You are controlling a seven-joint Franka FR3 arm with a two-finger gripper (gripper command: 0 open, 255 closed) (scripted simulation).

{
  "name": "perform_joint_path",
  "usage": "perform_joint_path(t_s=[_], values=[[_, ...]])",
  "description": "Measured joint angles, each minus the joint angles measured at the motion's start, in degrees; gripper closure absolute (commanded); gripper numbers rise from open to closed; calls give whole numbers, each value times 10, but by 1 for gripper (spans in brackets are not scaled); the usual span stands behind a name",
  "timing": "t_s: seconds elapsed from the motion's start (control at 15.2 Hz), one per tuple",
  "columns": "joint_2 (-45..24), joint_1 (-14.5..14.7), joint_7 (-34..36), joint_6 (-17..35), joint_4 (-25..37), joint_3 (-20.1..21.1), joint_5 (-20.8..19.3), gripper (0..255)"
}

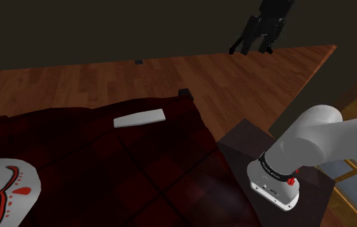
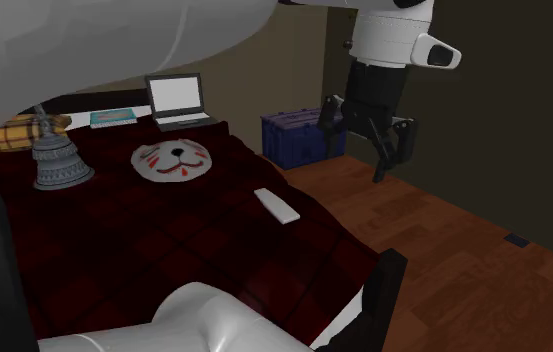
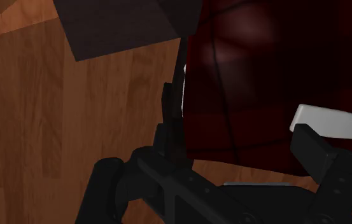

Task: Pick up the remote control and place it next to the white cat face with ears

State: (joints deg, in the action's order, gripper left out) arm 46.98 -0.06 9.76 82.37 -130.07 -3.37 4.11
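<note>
Remote control (image 1: 139,118): lying flat on the bed (image 1: 106,167), on the dark red checked cover, close to the bed's edge that borders the wood floor (image 1: 235,77) and not far from a bed corner. White cat face (image 2: 171,160) is sitting further in on the same cover, toward the laptop (image 2: 177,100) end, well apart from the remote.

Handling (judgement): slim, flat, rigid bar drawn plain white-grey. Probably light. The casing is looking smooth, so it may be slipping under a loose pinch. The soft cover beneath may be giving way when pressed. The best hold is likely across the short width at mid-length, with the jaws coming straight down over the long sides.

Arm (image 1: 319,138): rising from the stand (image 1: 248,138), with the wrist carried high. End effector (image 2: 364,140) is hanging tilted over the floor, beyond the bed's edge and well above and apart from the remote. Fingers (image 3: 321,156) are standing apart and gripping nothing. In the wrist view the remote's white end is showing just past one fingertip, not between the two.

Pick not yet started. The approach is needing travel in over the bed's edge, then descent.
</note>
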Motion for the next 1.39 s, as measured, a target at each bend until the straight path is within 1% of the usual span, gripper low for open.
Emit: perform_joint_path(t_s=[0.13, 0.4, 0.73, 1.06, 1.39], values=[[-6, 4, -7, 7, -1, -1, -1, 0], [-58, 31, -56, 63, -6, 4, -2, 0], [-139, 69, -123, 142, -5, 12, -3, 0], [-225, 105, -184, 213, 11, 28, -2, 0], [-305, 135, -243, 264, 41, 47, -5, 0]])
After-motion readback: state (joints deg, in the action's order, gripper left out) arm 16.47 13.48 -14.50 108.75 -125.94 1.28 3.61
